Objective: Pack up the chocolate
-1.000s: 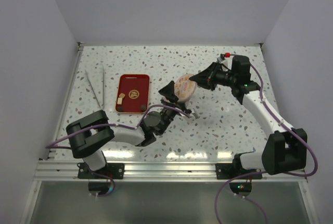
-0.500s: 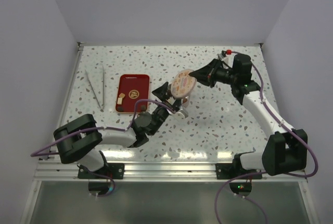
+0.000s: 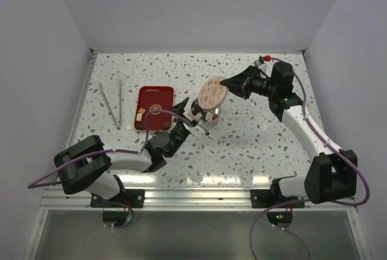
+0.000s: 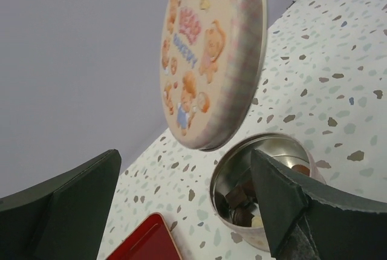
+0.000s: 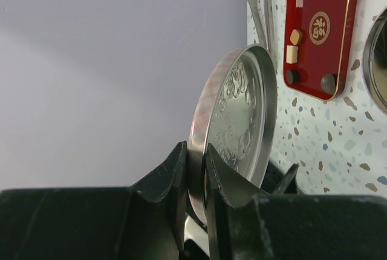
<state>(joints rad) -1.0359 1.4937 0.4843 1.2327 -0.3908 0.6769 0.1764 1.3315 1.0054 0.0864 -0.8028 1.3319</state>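
Pink lid [image 5: 242,115] is pinched at its rim by the right end effector [image 5: 195,154], tilted above the tin [image 4: 266,140]. We note chocolate [image 4: 237,195] inside; left end effector [image 3: 194,116] gapes wide, empty.

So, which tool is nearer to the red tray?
Left. The left tool is open, right of the red tray, at the tin; the right tool holds the lid farther right.

one round tin [image 4: 266,142], one lid [image 3: 211,92], one red tray [image 3: 158,95], one pair of metal tongs [image 3: 120,103] at the tray's nine o'clock, four chocolate pieces [image 5: 292,54] on the tray; those inside the tin are too hidden to count.
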